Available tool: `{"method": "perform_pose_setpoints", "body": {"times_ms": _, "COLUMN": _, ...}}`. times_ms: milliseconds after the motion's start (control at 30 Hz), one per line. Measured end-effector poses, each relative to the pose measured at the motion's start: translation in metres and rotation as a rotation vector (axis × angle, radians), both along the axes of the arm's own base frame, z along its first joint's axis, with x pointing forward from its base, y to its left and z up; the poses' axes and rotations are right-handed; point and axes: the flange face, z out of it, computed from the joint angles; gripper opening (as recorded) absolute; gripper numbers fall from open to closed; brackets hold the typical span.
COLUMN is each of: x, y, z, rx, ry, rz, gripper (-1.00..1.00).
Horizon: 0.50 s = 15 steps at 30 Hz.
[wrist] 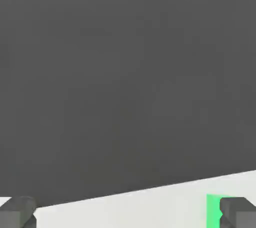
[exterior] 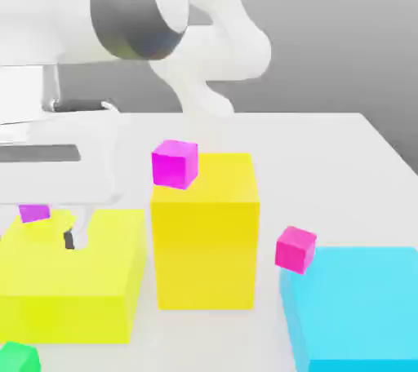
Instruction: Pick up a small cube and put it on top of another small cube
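A small green cube [exterior: 18, 358] sits on the white table [exterior: 326, 150] at the near corner on the exterior view's left, partly cut off by the frame. My gripper [exterior: 69, 236] hangs low over the wide yellow block [exterior: 77, 276], its white hand covering part of it. In the hand view my gripper [wrist: 127, 214] is open, with its dark fingertips [wrist: 18, 214] far apart and nothing between them. A strip of a green cube [wrist: 214, 211] shows just inside the other fingertip, partly hidden by it.
A tall yellow block [exterior: 206, 236] carries a small magenta cube [exterior: 174, 163] on its corner. Another magenta cube [exterior: 295, 248] rests on the cyan block [exterior: 359, 309]. A third magenta cube [exterior: 33, 213] sits near my hand. The table's edge [wrist: 150, 194] meets a dark backdrop.
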Motion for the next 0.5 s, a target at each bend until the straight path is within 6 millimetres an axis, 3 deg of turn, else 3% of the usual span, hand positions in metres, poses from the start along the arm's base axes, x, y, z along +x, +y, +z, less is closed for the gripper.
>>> {"method": "perform_pose_setpoints", "body": {"times_ms": 267, "x": -0.025, "y": -0.061, "z": -0.127, "rx": -0.037, "ry": 0.180, "rz": -0.055, "gripper": 0.00}}
{"method": "perform_pose_setpoints", "body": {"times_ms": 400, "x": -0.029, "y": -0.069, "z": -0.190, "rx": -0.045, "ry": 0.203, "rz": -0.060, "gripper": 0.00}}
{"method": "perform_pose_setpoints", "body": {"times_ms": 433, "x": -0.030, "y": -0.069, "z": -0.202, "rx": -0.044, "ry": 0.204, "rz": -0.060, "gripper": -1.00}}
{"method": "perform_pose_setpoints", "body": {"times_ms": 500, "x": -0.030, "y": -0.069, "z": -0.202, "rx": -0.044, "ry": 0.204, "rz": -0.060, "gripper": -1.00}}
